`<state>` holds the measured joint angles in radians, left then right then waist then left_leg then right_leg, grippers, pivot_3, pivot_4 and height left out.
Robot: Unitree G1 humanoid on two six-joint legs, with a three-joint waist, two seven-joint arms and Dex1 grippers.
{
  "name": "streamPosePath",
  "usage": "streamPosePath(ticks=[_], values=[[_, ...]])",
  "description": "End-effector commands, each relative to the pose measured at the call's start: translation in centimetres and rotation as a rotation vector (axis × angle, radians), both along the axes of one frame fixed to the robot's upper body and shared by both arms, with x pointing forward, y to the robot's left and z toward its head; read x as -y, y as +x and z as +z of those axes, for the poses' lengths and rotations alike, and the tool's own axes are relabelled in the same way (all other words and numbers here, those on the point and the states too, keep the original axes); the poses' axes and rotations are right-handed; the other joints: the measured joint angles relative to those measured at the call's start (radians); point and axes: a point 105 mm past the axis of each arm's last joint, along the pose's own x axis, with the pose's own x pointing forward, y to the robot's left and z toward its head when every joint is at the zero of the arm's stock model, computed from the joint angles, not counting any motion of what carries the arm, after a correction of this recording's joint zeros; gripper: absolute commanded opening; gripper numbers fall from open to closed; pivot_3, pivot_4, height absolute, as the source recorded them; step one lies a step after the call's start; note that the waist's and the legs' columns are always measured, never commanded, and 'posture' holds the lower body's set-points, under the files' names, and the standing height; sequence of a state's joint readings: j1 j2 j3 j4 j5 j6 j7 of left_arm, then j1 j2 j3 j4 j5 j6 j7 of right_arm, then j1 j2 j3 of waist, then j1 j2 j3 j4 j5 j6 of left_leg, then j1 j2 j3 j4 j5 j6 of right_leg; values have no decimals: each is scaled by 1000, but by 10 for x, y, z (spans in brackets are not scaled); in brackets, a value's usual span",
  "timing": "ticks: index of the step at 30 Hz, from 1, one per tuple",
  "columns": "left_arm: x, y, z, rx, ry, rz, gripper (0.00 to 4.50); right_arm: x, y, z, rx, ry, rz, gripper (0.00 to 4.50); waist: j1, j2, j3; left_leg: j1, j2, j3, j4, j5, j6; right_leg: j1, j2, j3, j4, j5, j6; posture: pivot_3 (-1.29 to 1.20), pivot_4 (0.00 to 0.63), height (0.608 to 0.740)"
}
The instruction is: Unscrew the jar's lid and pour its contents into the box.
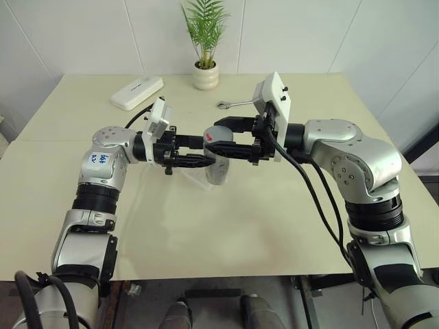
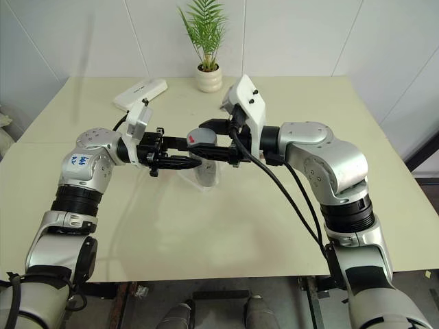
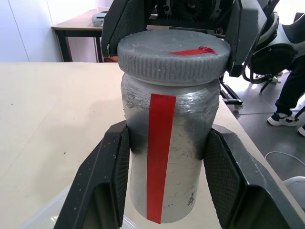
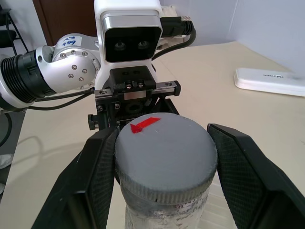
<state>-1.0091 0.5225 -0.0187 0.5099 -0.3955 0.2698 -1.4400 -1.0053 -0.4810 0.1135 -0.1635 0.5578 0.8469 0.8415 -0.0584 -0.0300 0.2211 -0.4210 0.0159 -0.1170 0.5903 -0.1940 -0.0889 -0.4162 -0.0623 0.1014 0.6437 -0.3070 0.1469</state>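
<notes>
Above the counter [image 1: 274,226], held up between the two arms, the jar [image 3: 167,157] stands upright, its long axis vertical and its red stripe running down the side. The left end effector [image 1: 199,159] is clamped on the jar's body from the robot's left, fingers level. The grey lid [image 4: 164,155], marked with a red arrow, is screwed on top, and the right end effector [image 1: 233,145] comes in level from the opposite side, its fingers pressed against the lid's ribbed rim. Twisting off should fall to the right wrist, turning about the jar's vertical axis. Directly beneath sits the clear box [image 1: 199,179]; farther back lie a wrench [image 1: 233,104], a white case [image 1: 137,92] and a potted plant [image 1: 206,68].
</notes>
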Motion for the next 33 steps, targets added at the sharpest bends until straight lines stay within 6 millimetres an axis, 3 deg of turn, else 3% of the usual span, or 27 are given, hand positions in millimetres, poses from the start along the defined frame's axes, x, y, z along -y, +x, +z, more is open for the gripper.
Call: streamPosePath(ticks=[1,15,33], values=[[1,-7,-3,22,55,-39,1899,9,-2,32,139,27,-32,2919,0,0,0,0,0,0,0,0,0,0,0,0,0,0,0,0,150,740],[2,-14,-17,-5,99,-70,1899,15,4,53,211,37,-44,2919,0,0,0,0,0,0,0,0,0,0,0,0,0,0,0,0,150,740],[5,-15,-25,-29,135,-113,1896,13,0,60,239,25,30,2919,2,3,2,0,0,0,0,0,0,0,0,0,0,0,0,0,150,740]])
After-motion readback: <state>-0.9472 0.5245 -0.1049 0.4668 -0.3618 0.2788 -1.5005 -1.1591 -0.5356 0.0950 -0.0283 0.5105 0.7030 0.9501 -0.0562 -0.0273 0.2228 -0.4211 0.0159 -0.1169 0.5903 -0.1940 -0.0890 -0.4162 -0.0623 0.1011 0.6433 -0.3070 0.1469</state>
